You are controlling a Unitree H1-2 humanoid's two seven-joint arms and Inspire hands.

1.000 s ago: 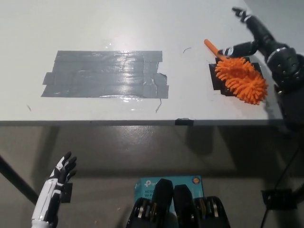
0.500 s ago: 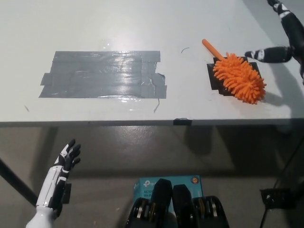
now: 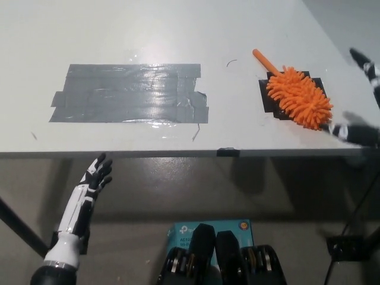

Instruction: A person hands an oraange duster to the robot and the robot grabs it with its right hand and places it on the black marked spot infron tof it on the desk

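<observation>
Right hand point(image 3: 363, 98) at the far right edge of the frame, blurred and partly cut off; fingers spread apart, holding nothing. One finger shows near the top right, another lies low just beside the lower end of the duster, not clearly touching it.

Orange duster point(image 3: 298, 96) lies on the desk point(image 3: 119, 29), fluffy head resting on the black marked spot point(image 3: 274, 100) and covering most of it; black shows at the left edge and at the upper right corner. The handle sticks out toward the upper left, beyond the mark, onto bare desk surface. The lower right end of the head overhangs the mark.

Large patch of grey tape point(image 3: 127, 93) on the desk well to the left of the duster. A small dark curved mark lies on the desk near the handle.

Left hand point(image 3: 97, 174) below the desk's front edge at lower left, raised, fingers apart, empty
</observation>
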